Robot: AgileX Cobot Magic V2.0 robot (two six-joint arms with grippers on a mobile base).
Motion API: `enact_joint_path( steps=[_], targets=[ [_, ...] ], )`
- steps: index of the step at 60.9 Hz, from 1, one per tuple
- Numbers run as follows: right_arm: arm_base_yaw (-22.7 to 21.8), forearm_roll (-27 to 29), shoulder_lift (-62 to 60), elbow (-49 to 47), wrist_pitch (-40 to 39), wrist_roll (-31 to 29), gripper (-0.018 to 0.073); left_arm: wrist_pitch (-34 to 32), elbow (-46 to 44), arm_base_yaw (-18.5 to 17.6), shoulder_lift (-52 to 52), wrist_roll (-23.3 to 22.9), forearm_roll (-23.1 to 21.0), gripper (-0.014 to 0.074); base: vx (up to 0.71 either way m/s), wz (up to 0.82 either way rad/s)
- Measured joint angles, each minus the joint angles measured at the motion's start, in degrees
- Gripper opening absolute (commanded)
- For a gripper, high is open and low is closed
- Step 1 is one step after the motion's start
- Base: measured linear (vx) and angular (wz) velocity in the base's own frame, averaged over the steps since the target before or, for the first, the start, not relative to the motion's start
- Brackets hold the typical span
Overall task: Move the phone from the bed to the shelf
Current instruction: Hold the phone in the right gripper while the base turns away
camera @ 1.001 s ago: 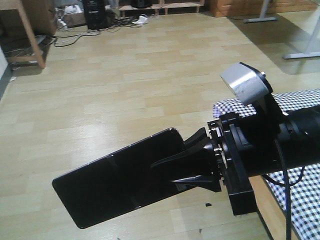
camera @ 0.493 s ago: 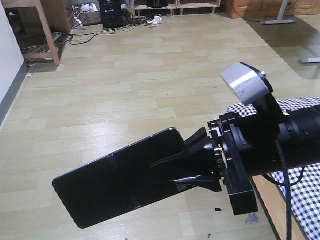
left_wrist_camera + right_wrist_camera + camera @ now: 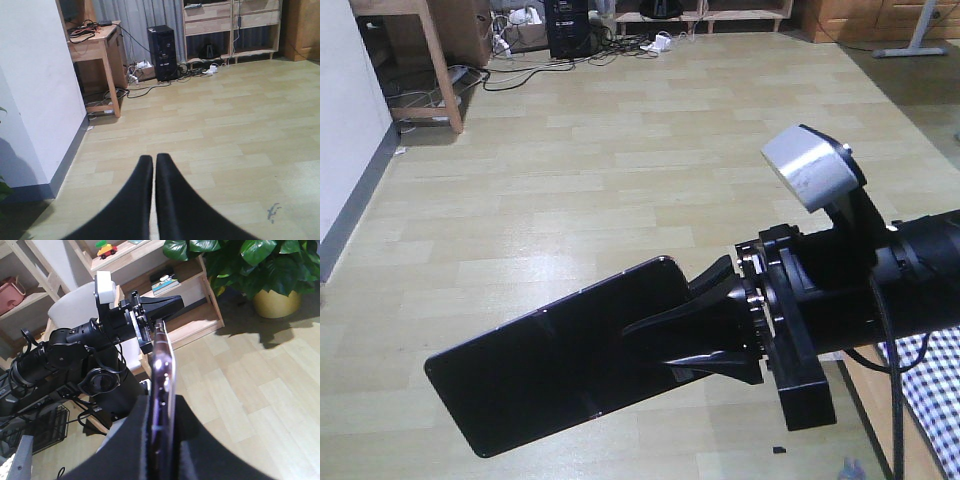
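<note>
The phone (image 3: 550,370), a glossy black slab, sticks out to the left above the wooden floor, with my right gripper (image 3: 665,335) shut on its right end. In the right wrist view the phone (image 3: 162,365) shows edge-on with a pinkish rim, pinched at my right gripper (image 3: 162,412). My left gripper (image 3: 154,162) is shut with nothing in it. A corner of the bed (image 3: 932,385) with its checked cloth shows at the lower right. The shelf (image 3: 187,287) of pale wood stands behind my left arm (image 3: 100,332).
A white wall (image 3: 35,90) runs along the left. By it stands a wooden desk (image 3: 97,45), with a black computer tower (image 3: 162,52) and floor cables beside it. A wooden drawer unit (image 3: 230,25) lines the far wall. A plant in a yellow pot (image 3: 272,302) stands right of the shelf.
The background has slid to the right: the bed has almost left the front view and the white wall has come in at the left. The phone and right gripper keep their place in the frame.
</note>
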Motion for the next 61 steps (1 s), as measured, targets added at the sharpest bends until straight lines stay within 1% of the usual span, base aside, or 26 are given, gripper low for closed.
enact_joint_path(
  steps=[23,61],
  targets=[
    [0.0,0.0,0.0,0.0,0.0,0.0,-0.0002,0.0,0.0,0.0,0.0,0.0,0.0,0.0001,0.28,0.01],
    [0.0,0.0,0.0,0.0,0.0,0.0,-0.0002,0.0,0.0,0.0,0.0,0.0,0.0,0.0001,0.35,-0.01]
  ],
)
